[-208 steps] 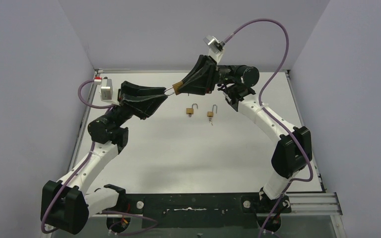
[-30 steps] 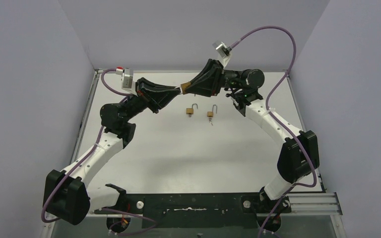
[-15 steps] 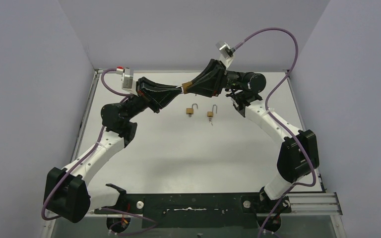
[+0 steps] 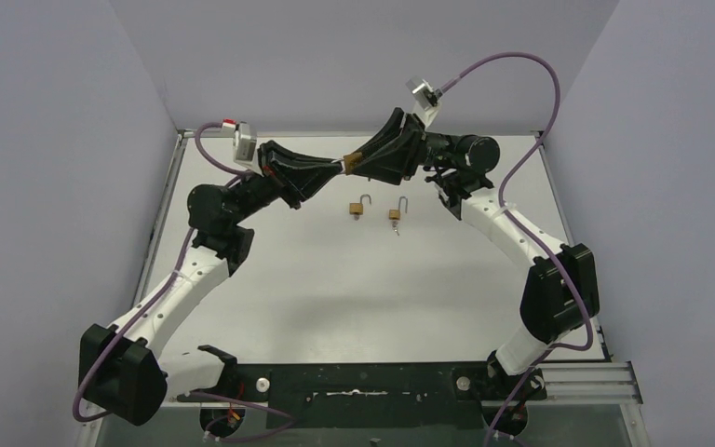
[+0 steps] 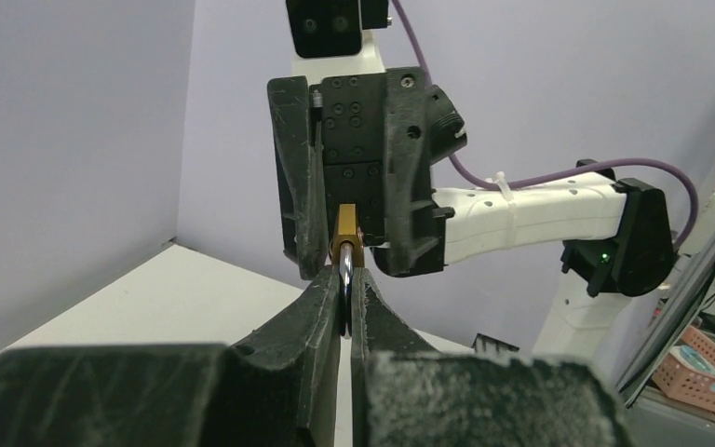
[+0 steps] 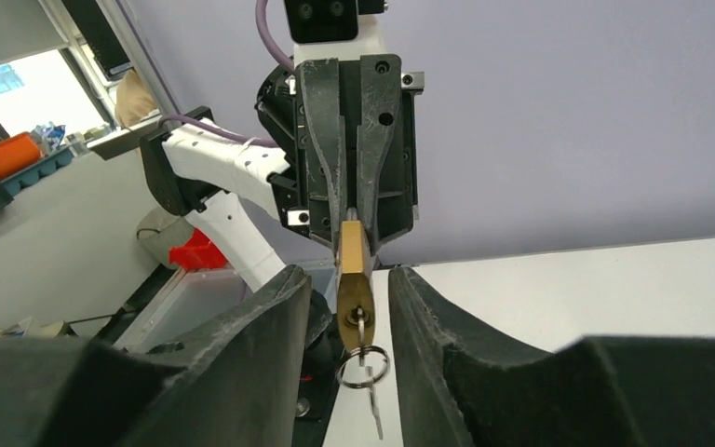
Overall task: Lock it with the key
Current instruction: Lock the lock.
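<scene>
High over the far middle of the bench (image 4: 335, 298), the left gripper (image 5: 345, 279) is pinched tight on the thin steel loop of a brass padlock (image 6: 354, 270). The key (image 6: 360, 328) sits in the padlock's bottom end, with a ring dangling from it. The right gripper (image 6: 350, 276) straddles the padlock body, its fingers parted with gaps on both sides and holding nothing. The padlock's whole weight hangs on that one slim pinch, so it could swivel or drop. If the right gripper closes off-centre, it may catch the ring and knock the key loose. Two spare padlocks (image 4: 361, 206) lie below.
</scene>
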